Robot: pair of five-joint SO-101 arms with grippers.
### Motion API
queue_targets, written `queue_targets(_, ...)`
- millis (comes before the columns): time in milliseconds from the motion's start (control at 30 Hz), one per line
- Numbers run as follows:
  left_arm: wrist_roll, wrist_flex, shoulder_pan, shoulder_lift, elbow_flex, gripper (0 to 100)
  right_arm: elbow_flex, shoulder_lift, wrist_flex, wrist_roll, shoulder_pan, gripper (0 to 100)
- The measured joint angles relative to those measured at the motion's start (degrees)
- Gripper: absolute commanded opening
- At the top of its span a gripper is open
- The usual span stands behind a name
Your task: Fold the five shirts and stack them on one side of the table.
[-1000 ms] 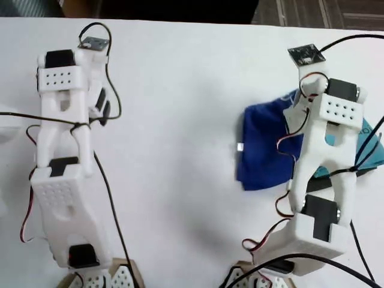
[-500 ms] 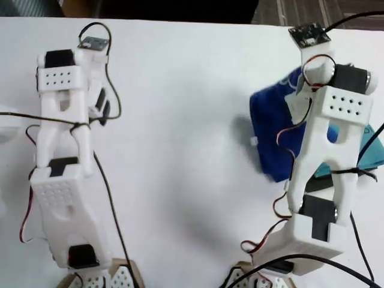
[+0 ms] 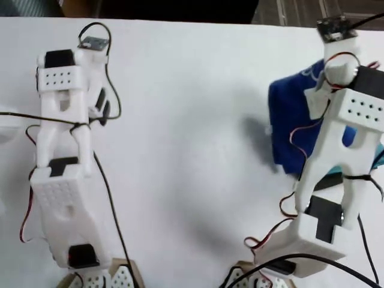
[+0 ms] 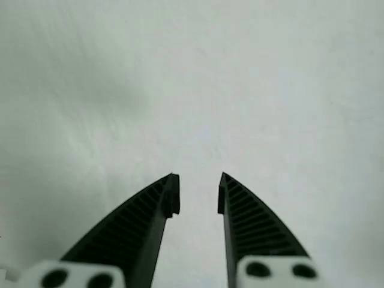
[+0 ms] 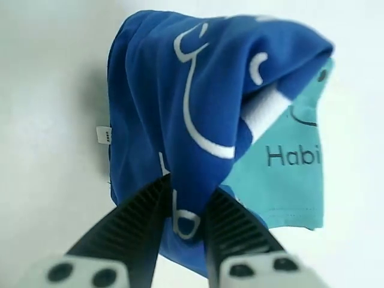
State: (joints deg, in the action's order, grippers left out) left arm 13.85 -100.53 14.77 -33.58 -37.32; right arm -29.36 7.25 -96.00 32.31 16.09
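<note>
1. This looks like a robotics lab or a maker's workshop.
2. A plain white worktop [image 3: 192,120] carries two white plastic arms, the left arm [image 3: 60,198] and the right arm [image 3: 336,150], mounted side by side at its near edge.
3. Their black motors, red and black wires [image 3: 110,201] and a bare circuit board [image 3: 94,43] sit exposed.
4. The left hand [image 4: 198,192] has black ribbed fingers [image 4: 258,228] on white mounts.
5. The right hand [image 5: 187,186] pinches a blue shirt [image 5: 180,90] near the worktop's right edge.
6. Beyond the far edge lies a planked floor [image 3: 300,12].
</note>
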Motion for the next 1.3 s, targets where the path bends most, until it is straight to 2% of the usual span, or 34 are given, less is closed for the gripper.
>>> queue_targets(333, 0.0, 0.0, 0.0, 0.0, 0.0, 13, -2.46, 2.02, 3.34, 2.11, 7.38, 2.1)
queue_targets(533, 0.0, 0.0, 0.0, 0.0, 0.0, 13, -10.11, 11.6, 5.01, 3.6, 11.25, 2.1)
queue_targets(733, 0.0, 0.0, 0.0, 0.0, 0.0, 13, -20.04, 22.86, 5.45, 7.65, 12.57, 2.1)
queue_targets(933, 0.0, 0.0, 0.0, 0.0, 0.0, 13, -30.15, 33.14, 5.45, 8.26, 13.71, 2.6)
queue_targets(1000, 0.0, 0.0, 0.0, 0.0, 0.0, 13, -33.41, 35.96, 5.45, 8.26, 14.07, 6.1)
queue_targets(1167, 0.0, 0.0, 0.0, 0.0, 0.0, 13, -37.45, 40.7, 5.45, 8.26, 14.07, 26.4)
queue_targets(1300, 0.0, 0.0, 0.0, 0.0, 0.0, 13, -37.89, 41.14, 5.45, 8.26, 14.15, 29.0)
